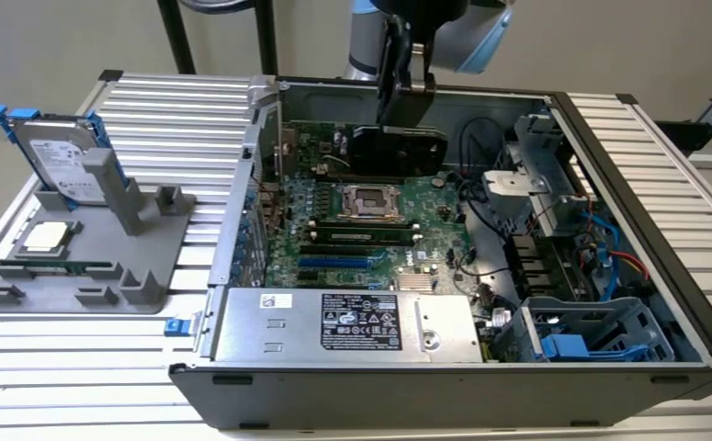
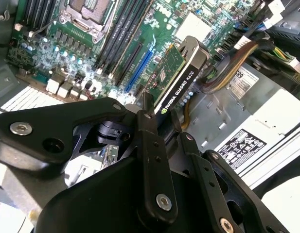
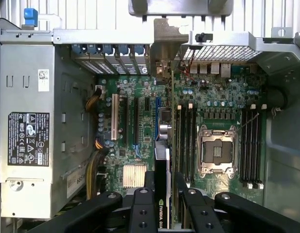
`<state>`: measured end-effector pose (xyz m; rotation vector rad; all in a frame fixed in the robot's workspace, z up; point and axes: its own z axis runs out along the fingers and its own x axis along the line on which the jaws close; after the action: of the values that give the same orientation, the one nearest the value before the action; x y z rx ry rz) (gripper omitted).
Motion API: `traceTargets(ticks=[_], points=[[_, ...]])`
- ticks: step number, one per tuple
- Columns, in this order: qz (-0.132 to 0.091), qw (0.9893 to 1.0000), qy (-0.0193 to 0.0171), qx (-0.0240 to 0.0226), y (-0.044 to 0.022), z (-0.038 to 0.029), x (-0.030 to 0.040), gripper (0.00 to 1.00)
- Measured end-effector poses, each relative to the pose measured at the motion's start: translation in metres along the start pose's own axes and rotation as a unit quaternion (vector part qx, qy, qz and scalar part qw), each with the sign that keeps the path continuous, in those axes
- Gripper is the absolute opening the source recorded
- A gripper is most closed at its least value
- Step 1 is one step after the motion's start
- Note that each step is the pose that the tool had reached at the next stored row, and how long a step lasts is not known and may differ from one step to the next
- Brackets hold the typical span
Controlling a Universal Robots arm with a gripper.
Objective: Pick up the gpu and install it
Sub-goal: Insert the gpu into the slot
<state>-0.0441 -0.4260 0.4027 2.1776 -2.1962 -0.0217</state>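
Gripper [image 3: 165,196] pinches the gpu [image 2: 181,73], holding it edge-down above the motherboard [image 1: 442,213], not yet seated; the install step looks in hand, likely calling for the card's edge to line up with the motherboard's blue slot [image 2: 141,65]

Exterior view: arm [image 1: 460,41] cut off by the upper edge. The gripper [image 1: 402,124] covers the top of the gpu [image 1: 392,152], which screens part of the motherboard [image 1: 380,234]. Second wrist view: the gpu's near end is hidden behind the gripper. First wrist view: gpu seen edge-on and cut by the picture's edge; its faces cannot be told.
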Motion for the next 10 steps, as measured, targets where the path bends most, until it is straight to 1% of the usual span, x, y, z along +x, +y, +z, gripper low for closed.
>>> traceTargets(ticks=[10], points=[[0.0,1.0,0.0,0.0,-0.0001,0.003,-0.0001,0.0]])
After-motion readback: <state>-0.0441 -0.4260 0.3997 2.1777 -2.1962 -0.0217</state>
